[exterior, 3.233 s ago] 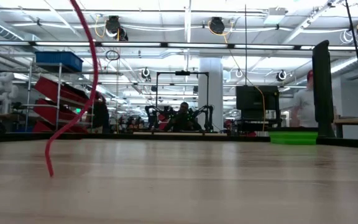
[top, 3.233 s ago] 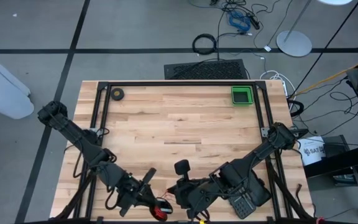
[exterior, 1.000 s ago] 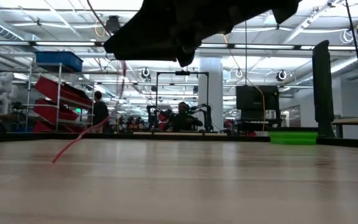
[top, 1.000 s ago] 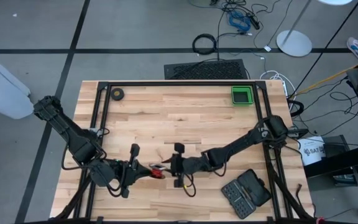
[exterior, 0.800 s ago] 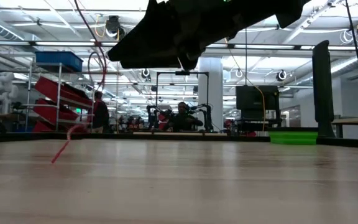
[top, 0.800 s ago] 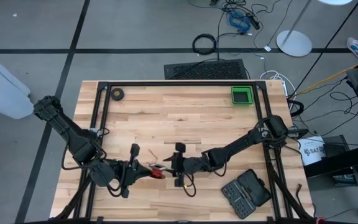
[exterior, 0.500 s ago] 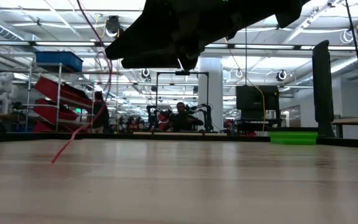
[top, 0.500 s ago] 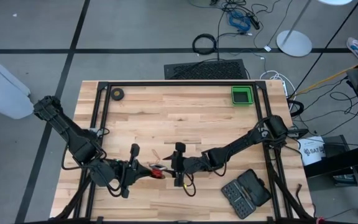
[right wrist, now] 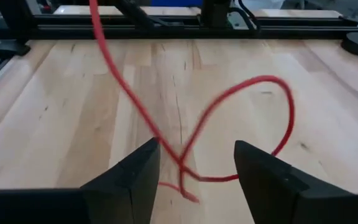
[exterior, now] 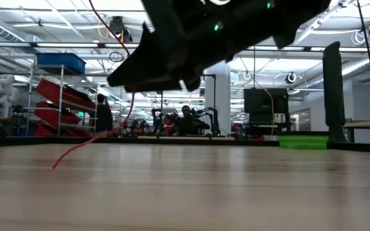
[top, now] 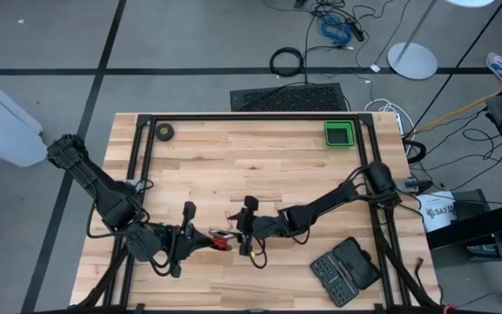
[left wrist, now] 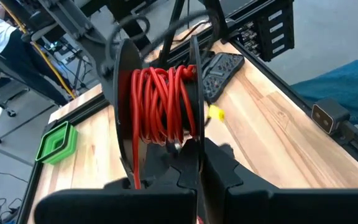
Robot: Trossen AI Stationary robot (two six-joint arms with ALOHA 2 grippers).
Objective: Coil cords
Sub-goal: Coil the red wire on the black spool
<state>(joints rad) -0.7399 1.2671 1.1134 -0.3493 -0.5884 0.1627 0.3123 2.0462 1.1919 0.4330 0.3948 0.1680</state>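
Observation:
The cords are thin red wire wound on a dark spool [left wrist: 161, 106] with two black flanges. My left gripper [top: 200, 241] is shut on the spool [top: 220, 242], near the table's front, left of the middle. A loose length of red cord [right wrist: 229, 99] loops over the wood, and in the low view it hangs down until its end [exterior: 56, 165] touches the table. My right gripper [right wrist: 191, 180] stands just to the right of the spool [top: 246, 228]. It is open, and the loose cord runs between its fingers; I cannot tell whether it touches them. My left gripper holds the spool by its near, lower part [left wrist: 166, 152], with the core and flanges standing up between the fingers. The flanges hide the exact place of contact. The fingers come level from the table's left. The spool is lifted clear, flanges upright, with loose cord trailing from it.
A green tray [top: 339, 133] sits at the far right and a small dark tape roll [top: 164, 132] at the far left. A black case [top: 345, 271] lies at the near right. A black frame [top: 251, 116] runs along the far side and down both sides.
My right gripper has shifted a little toward the table's left and far edge, closer to the spool, and has tipped in the low view. The loose red cord has swung about and changed its loop, while its end stays on the table.

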